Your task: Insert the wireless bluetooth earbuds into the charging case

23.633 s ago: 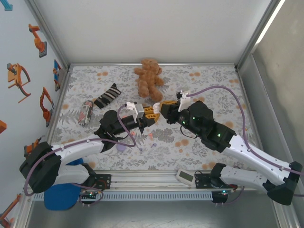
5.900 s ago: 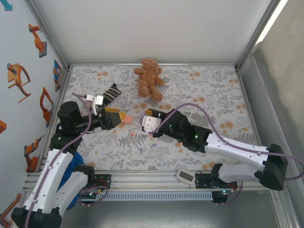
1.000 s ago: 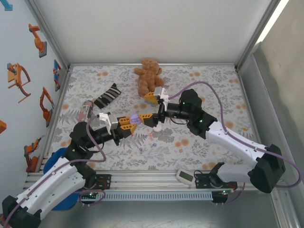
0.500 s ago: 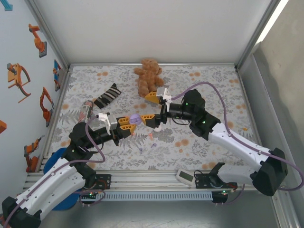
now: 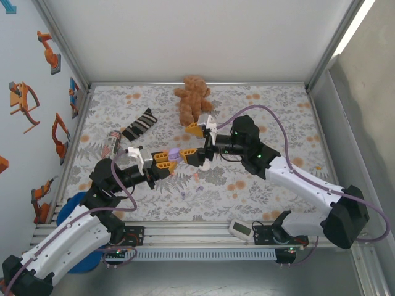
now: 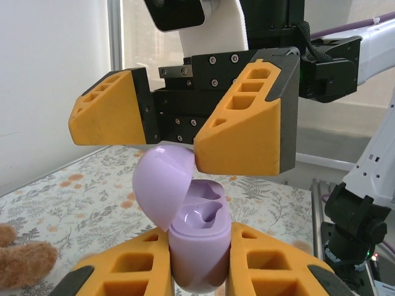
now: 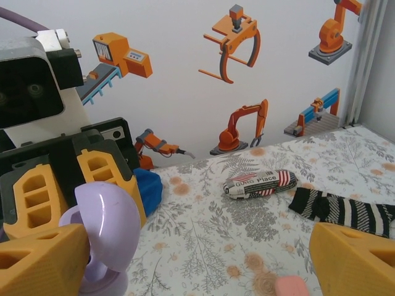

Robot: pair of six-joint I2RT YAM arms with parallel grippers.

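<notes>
As the mat (image 5: pixel 278 105) runs out from the arm bases, the first things met are two small lilac pieces, then a small pink piece (image 7: pixel 290 286), lying loose below the two grippers. Bud or small case, too small to tell.

Left gripper (image 5: pixel 170 159): clenched on the lilac case (image 6: pixel 197 246), gripping its lower half. Case upright, lid (image 6: pixel 160 185) swung back, wells facing up. Judged purpose: the grip leaves the mouth clear and holds the case steady in mid-air, so the other arm can work from above.

Wells: the left wrist view shows moulded lilac shapes inside. Cannot tell whether these are seated buds or bare sockets, since everything is one colour.

Right gripper (image 5: pixel 198 142): fingers spread wide and carrying nothing. It faces the left gripper head-on and has only one finger at the case top. From the left wrist, one finger sits right against the lid's upper edge; touching or just clear, cannot tell. Judged purpose: either bracing the lid open or getting ready to press it shut.

Further out: a striped sock (image 5: pixel 141 123) and a printed tube (image 7: pixel 259 183) lie flat on the left, well apart from the work. A teddy bear (image 5: pixel 193 102) lies at the back, just beyond the right gripper. None of these bears on the task.
</notes>
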